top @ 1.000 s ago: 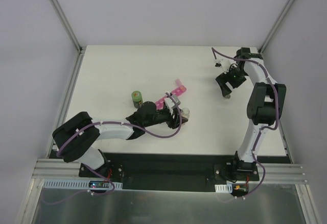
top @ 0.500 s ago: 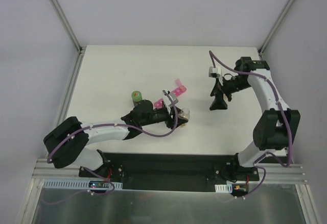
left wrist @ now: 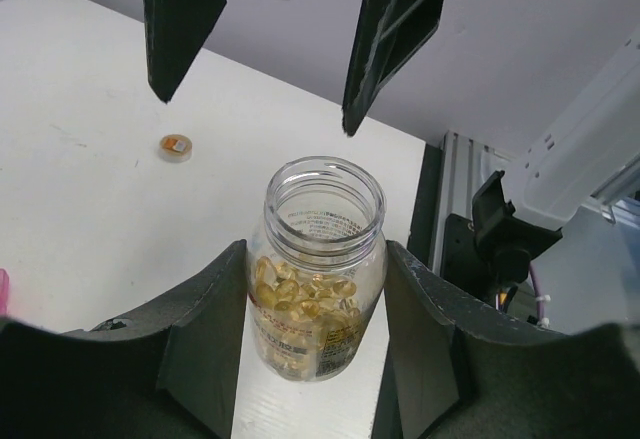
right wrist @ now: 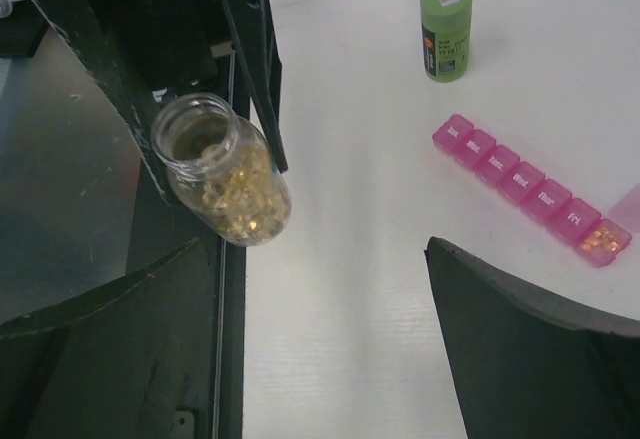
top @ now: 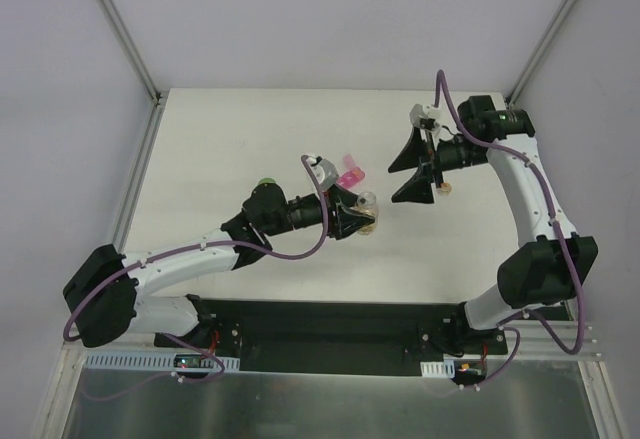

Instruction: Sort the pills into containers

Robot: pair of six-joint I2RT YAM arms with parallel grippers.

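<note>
From above, the left gripper (top: 360, 220) clamps a clear bottle (top: 370, 213) near the counter's middle. The right gripper (top: 408, 172) hangs beside it toward the right edge, fingers spread wide. The pink containers (top: 350, 173) lie just behind the bottle.

The left wrist view shows the bottle uncapped between the pads, with amber pills (left wrist: 300, 294) inside.

In the right wrist view the end container is open and holds pills; a green bottle (right wrist: 446, 29) stands near the row.
</note>
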